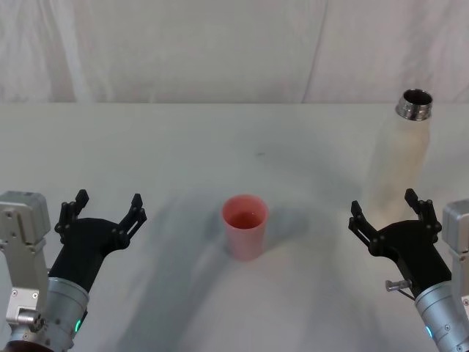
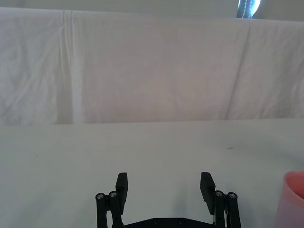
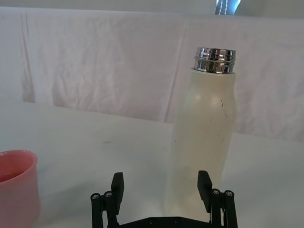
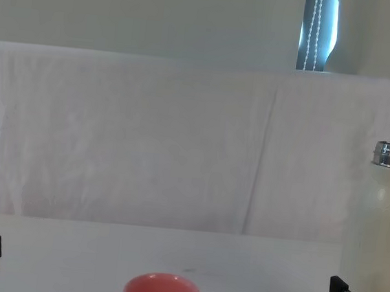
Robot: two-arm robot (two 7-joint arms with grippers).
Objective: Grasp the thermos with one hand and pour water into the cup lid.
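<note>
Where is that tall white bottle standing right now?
The thermos stands upright on the table's right side in the head view, just beyond the open right gripper, with the pink cup lid off to its left.

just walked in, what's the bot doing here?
Nothing is held yet. The thermos stands upright and uncapped at the table's far right, and the pink cup lid sits mid-table, some way to its left. The right gripper is open, just in front of the thermos base and lined up with it, apparently set to grasp it for the pour. The left gripper is open too, hovering at the near left, away from both things.
</note>
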